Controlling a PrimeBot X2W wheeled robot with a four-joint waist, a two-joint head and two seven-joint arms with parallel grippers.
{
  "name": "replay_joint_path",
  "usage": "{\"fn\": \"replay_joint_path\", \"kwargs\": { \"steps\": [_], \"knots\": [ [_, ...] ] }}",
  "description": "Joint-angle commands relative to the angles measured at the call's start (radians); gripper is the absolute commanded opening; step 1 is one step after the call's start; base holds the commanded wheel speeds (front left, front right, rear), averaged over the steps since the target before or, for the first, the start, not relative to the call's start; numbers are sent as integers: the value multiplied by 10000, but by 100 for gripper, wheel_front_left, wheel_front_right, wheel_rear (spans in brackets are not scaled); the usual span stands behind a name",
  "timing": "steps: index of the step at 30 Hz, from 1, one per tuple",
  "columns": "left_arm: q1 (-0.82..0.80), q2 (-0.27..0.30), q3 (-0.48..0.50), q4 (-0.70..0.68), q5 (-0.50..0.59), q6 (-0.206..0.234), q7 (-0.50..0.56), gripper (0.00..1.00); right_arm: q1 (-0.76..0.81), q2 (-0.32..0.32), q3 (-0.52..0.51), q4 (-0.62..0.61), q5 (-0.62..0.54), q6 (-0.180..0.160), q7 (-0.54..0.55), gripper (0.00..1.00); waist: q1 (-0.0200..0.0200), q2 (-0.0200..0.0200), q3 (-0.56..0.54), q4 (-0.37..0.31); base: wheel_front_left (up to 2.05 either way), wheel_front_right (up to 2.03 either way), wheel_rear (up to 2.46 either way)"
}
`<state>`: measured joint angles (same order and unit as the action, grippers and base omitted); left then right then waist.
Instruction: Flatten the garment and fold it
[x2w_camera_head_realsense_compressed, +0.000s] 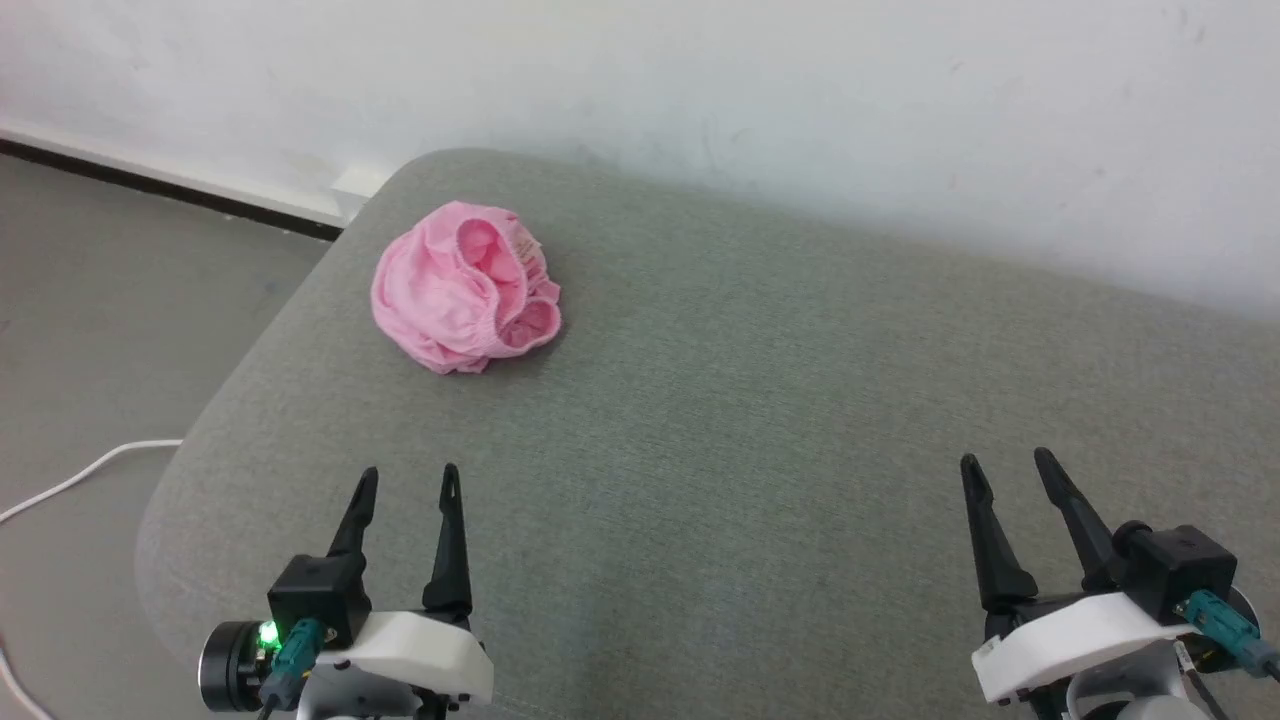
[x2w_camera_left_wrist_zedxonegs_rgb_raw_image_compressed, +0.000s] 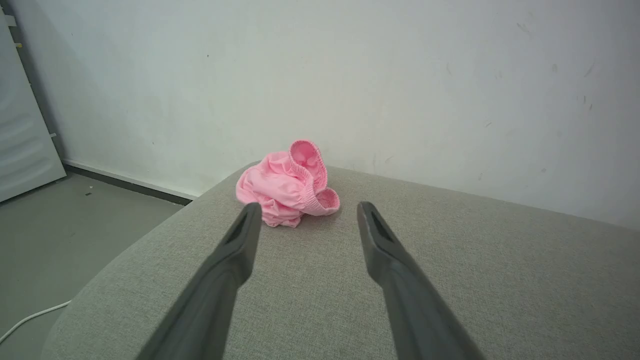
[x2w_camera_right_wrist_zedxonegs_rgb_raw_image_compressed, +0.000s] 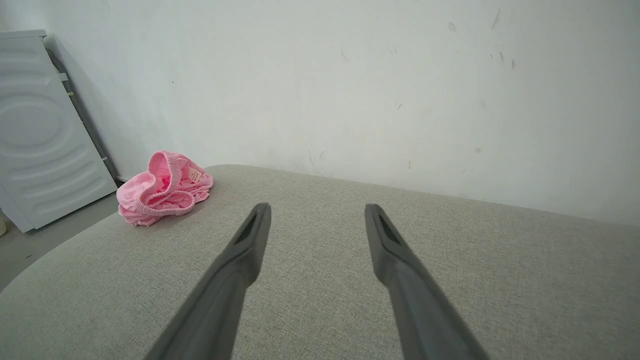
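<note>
The only label in sight was a small pale tag (x2w_camera_right_wrist_zedxonegs_rgb_raw_image_compressed: 195, 175) sewn inside the waistband (x2w_camera_right_wrist_zedxonegs_rgb_raw_image_compressed: 159, 206) of the garment (x2w_camera_head_realsense_compressed: 465, 288); marks showed on it, but they were too small to read. No brand or other writing could be made out anywhere.

The garment lay crumpled in a roundish pink heap at the far left of the grey-green cushion (x2w_camera_head_realsense_compressed: 750, 420), close to its rounded left edge and near the white wall (x2w_camera_head_realsense_compressed: 700, 80). Bunched as it was, it had no clear long axis, and the legs could not be told apart. The gathered waistband stood on the right side of the heap, its opening gaping upward and showing the inner fabric.

The left gripper (x2w_camera_head_realsense_compressed: 410, 470) hovered at the near left over the cushion, fingers spread apart and holding nothing, pointed toward the garment but well short of it. The right gripper (x2w_camera_head_realsense_compressed: 1005, 457) hovered at the near right, fingers likewise apart and empty, well away from the garment.

A white cable (x2w_camera_head_realsense_compressed: 80, 475) trailed over the grey floor (x2w_camera_head_realsense_compressed: 120, 330) to the left of the cushion. A white ribbed panel (x2w_camera_right_wrist_zedxonegs_rgb_raw_image_compressed: 40, 125) stood against the wall beyond the garment.
</note>
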<state>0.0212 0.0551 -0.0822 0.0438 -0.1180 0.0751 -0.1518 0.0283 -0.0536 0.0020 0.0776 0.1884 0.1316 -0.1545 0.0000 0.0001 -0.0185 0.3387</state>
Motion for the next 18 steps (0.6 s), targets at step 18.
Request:
{"fn": "replay_joint_path", "kwargs": {
  "steps": [18],
  "knots": [
    [311,-38,-100,107,-249,221,-496,100,231,25,86,236,510,-7,-470,100,0,-1,-104,1350,0,0,0]
  ]
}}
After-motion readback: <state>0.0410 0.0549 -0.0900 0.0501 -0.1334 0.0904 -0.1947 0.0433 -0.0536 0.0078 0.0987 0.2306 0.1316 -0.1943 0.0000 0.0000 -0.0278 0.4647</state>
